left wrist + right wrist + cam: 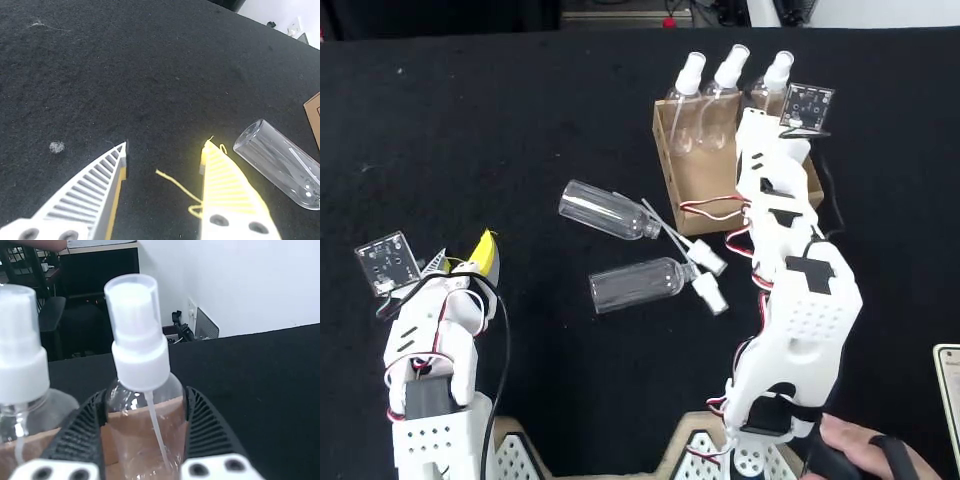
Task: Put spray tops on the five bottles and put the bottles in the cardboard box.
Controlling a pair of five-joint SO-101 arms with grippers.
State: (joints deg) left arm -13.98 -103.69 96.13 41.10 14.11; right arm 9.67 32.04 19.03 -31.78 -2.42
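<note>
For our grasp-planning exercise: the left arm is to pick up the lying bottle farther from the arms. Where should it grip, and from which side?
Probably grip the clear bottle at mid-body, from above, jaws across its width. It lies on its side with its base toward the open left gripper, and spray tops crowd its neck end.
</note>
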